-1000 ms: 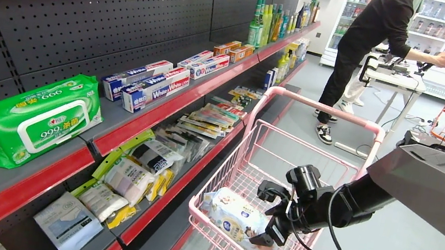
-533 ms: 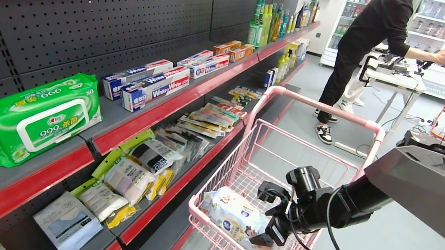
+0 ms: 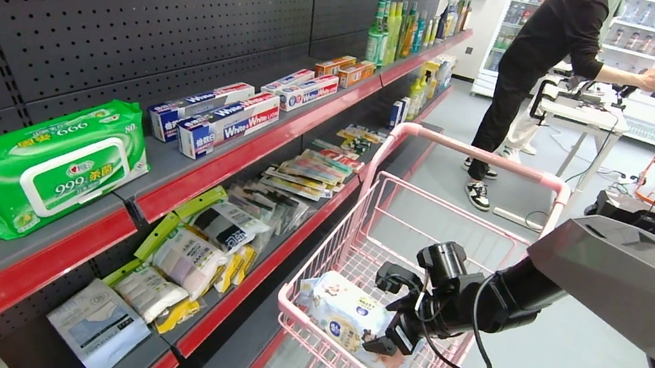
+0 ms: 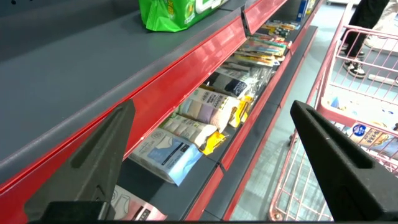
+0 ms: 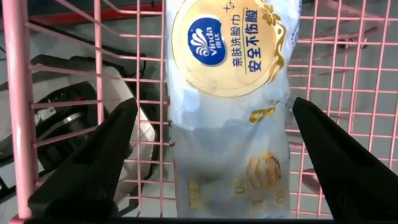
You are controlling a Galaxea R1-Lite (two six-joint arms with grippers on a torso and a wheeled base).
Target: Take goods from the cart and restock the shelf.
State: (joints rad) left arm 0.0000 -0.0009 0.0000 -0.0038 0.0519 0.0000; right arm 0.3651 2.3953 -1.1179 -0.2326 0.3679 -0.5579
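We see the white-and-blue wipes pack (image 3: 341, 309) (image 5: 230, 93) lying in the near-left corner of the pink cart (image 3: 468, 156) (image 5: 25, 93), flat on the wire floor. The right gripper (image 3: 384, 345) (image 5: 214, 168) hangs inside the basket directly above the pack's near end. Its jaws are spread wide, one on each side of the pack, gripping nothing. From the head view we cannot tell whether they touch the wrapper.

The left gripper (image 4: 214, 162) is beside the shelf (image 3: 227, 162) (image 4: 186, 68), level with its red front edge, and its jaws are also wide apart and empty.

On the upper shelf a green wipes pack (image 3: 50, 168) (image 4: 180, 12) leans against the pegboard, with toothpaste boxes (image 3: 226, 120) further along. Small packets (image 3: 193, 255) crowd the lower shelf just beside the cart.
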